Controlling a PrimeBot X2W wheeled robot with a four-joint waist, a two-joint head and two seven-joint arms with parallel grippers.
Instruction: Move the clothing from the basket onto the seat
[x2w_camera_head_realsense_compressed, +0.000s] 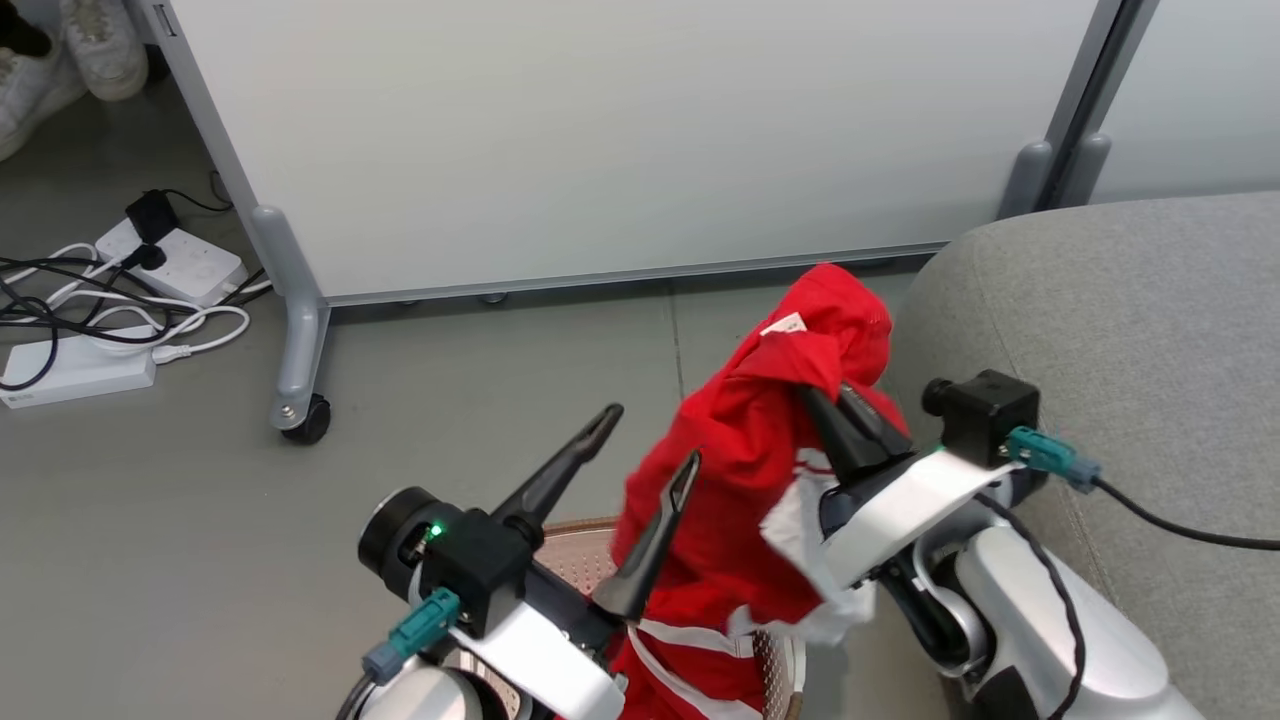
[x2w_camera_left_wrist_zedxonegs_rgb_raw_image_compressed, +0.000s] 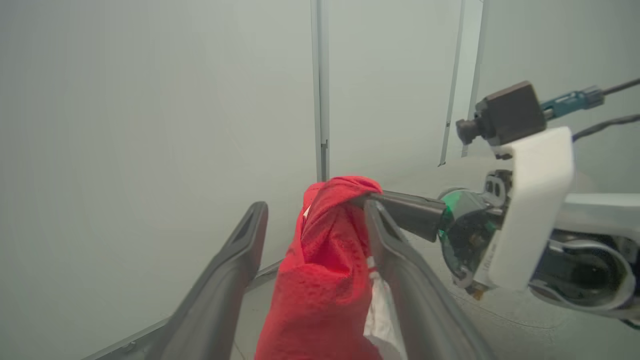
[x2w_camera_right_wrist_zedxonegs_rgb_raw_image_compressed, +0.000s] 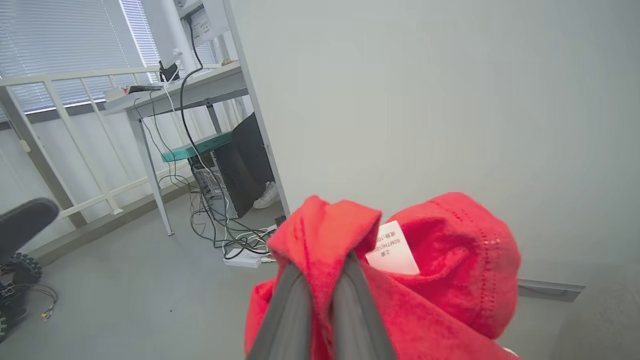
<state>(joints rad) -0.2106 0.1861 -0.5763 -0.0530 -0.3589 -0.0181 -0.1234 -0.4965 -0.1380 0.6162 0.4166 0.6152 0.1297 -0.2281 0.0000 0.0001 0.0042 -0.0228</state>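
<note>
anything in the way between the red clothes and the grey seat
Nothing visible does. The clothing, pinched in the right gripper, hangs next to the rounded corner of the seat, with no object between them.

Lower centre: red mesh clothing (x2w_camera_left_wrist_zedxonegs_rgb_raw_image_compressed: 320, 280), white trim at its lower right, bunched upward between the spread fingers of left gripper (x2w_camera_left_wrist_zedxonegs_rgb_raw_image_compressed: 314, 206). Centre right: right gripper (x2w_camera_left_wrist_zedxonegs_rgb_raw_image_compressed: 378, 198), pinched onto the fabric's top fold. Upper right: black wrist camera (x2w_camera_left_wrist_zedxonegs_rgb_raw_image_compressed: 510, 115) on white bracket. Background: pale wall panels (x2w_camera_left_wrist_zedxonegs_rgb_raw_image_compressed: 150, 125).

Even, soft indoor light; left wrist view hazy, wrist views bend at edges.
</note>
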